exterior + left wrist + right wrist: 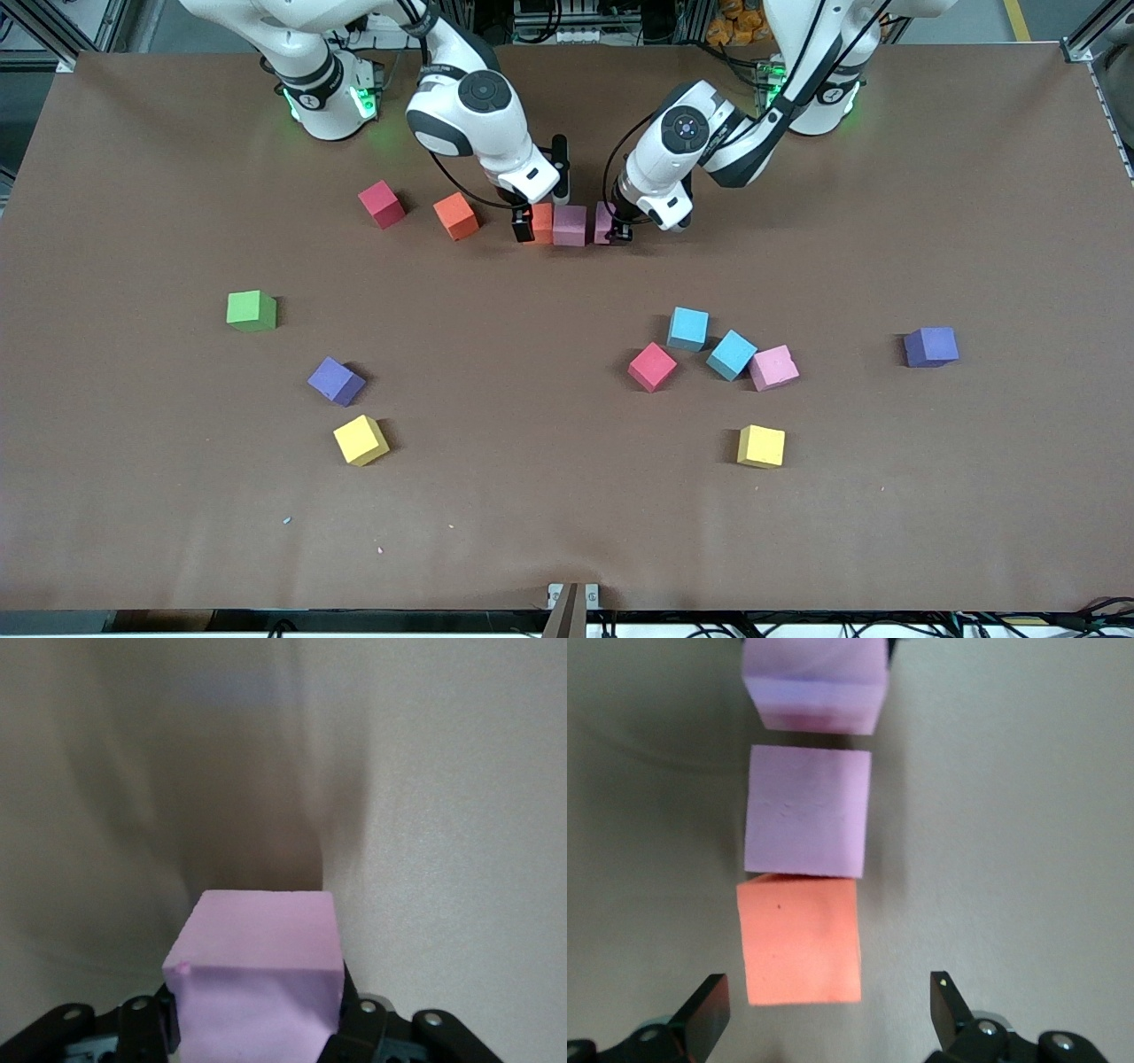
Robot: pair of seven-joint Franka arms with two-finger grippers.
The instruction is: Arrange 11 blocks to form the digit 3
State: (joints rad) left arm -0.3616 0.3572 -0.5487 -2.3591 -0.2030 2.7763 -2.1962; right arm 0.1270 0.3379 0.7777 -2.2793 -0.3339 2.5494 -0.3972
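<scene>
Brown table (567, 496) shows my first row: left gripper (617, 232) pinching third block (604, 221), right gripper (523, 232) spread; many blocks left.

Matte foam cubes on brown table (567, 514): two red cubes (382, 204), two orange cubes (456, 216), two light blue cubes (688, 329), two yellow cubes (361, 440), two purple cubes (337, 381). One green cube (252, 311), one light pink cube (774, 368), two mauve-pink cubes (570, 225). Arms white, fingers (522, 232) black.

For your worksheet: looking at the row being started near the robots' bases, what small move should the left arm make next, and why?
Probably ease the pink cube held by the left gripper sideways until it touches the middle pink cube, then release. The right wrist view shows a gap between them, while the orange cube already touches it.
</scene>
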